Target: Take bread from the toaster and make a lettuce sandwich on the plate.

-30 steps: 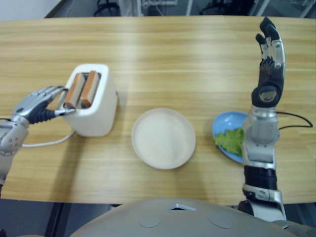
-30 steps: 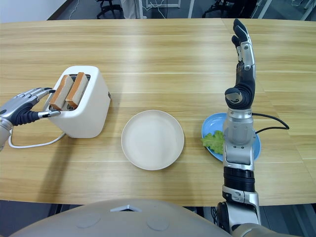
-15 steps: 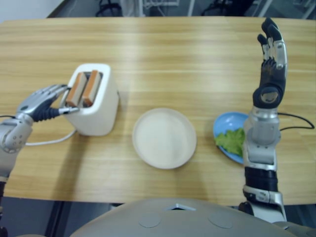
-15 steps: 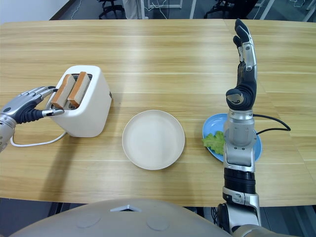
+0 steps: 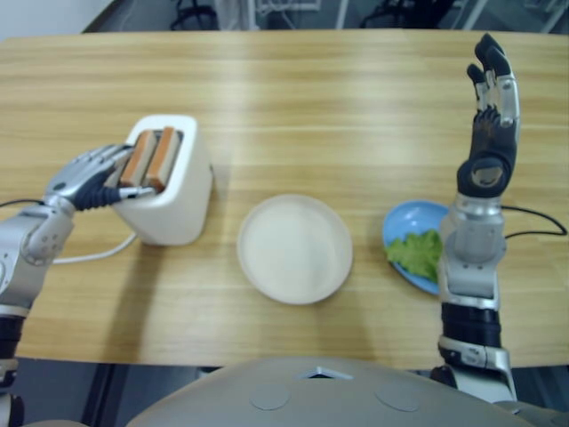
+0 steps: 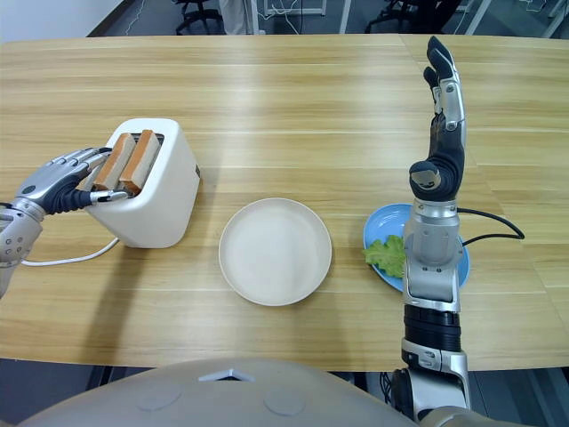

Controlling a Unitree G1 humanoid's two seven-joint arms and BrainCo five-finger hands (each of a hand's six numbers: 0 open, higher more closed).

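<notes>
Now, at the left of the frame, your left hand (image 6: 62, 182) sits against the outer side of the white toaster (image 6: 164, 205). Its fingers are stretched out and loosely spread, tips at the nearer of two bread slices (image 6: 138, 160), with no closed grip. Both slices stand upright in the slots. A round cream plate (image 6: 275, 252) lies at the centre of the wooden table (image 6: 284, 107). To the right, a lettuce leaf (image 6: 384, 253) rests on a blue dish (image 6: 380, 224). Your right hand (image 6: 442, 89) is raised at the upper right, fingers straight and holding nothing.
</notes>
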